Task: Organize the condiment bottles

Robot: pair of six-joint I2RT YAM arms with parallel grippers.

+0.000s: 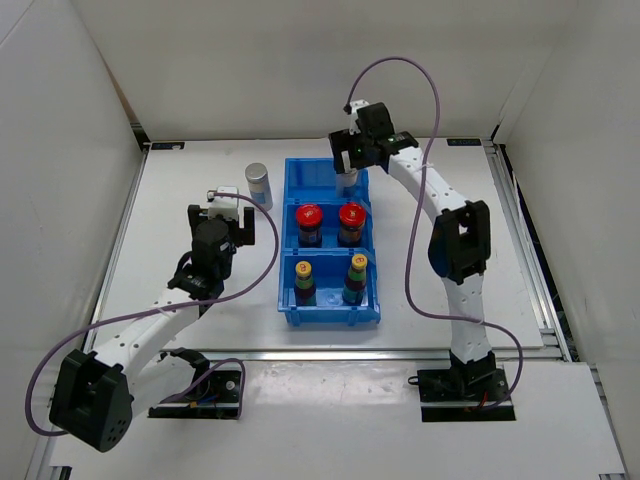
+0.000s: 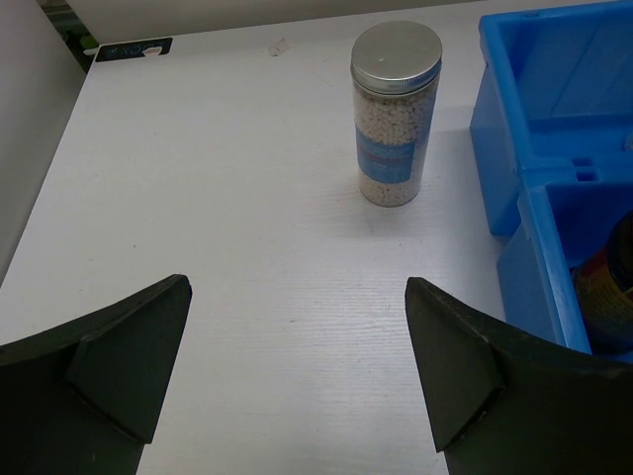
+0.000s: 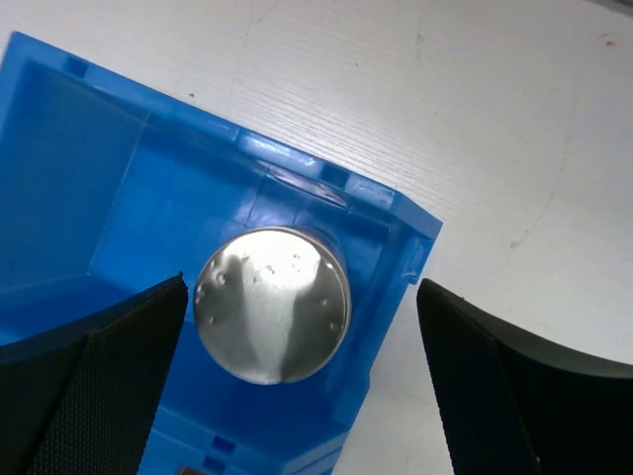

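Nearest the arm bases, the near compartment of the blue bin holds the two yellow-capped bottles, upright and side by side. The middle compartment holds the two red-capped bottles in the same way. Those four look sorted.

Left of the bin, the left tool hangs well above the table, its jaws wide apart with nothing between them. Straight ahead on its far side, a shade right of the gap, a silver-capped bottle stands upright on the table. It is outside the bin, near the left wall and level with the far compartment. Its long axis is vertical, so a level approach from the near side would bring the jaws to either side of its body. The left arm is clearly the nearer one.

Farthest off, the right tool is poised over the far compartment, jaws spread and touching nothing that the wrist view shows. Beneath it the second silver-capped bottle stands at the compartment's right end. The tool hides part of that compartment from above, but the space to the left of this bottle seems free.
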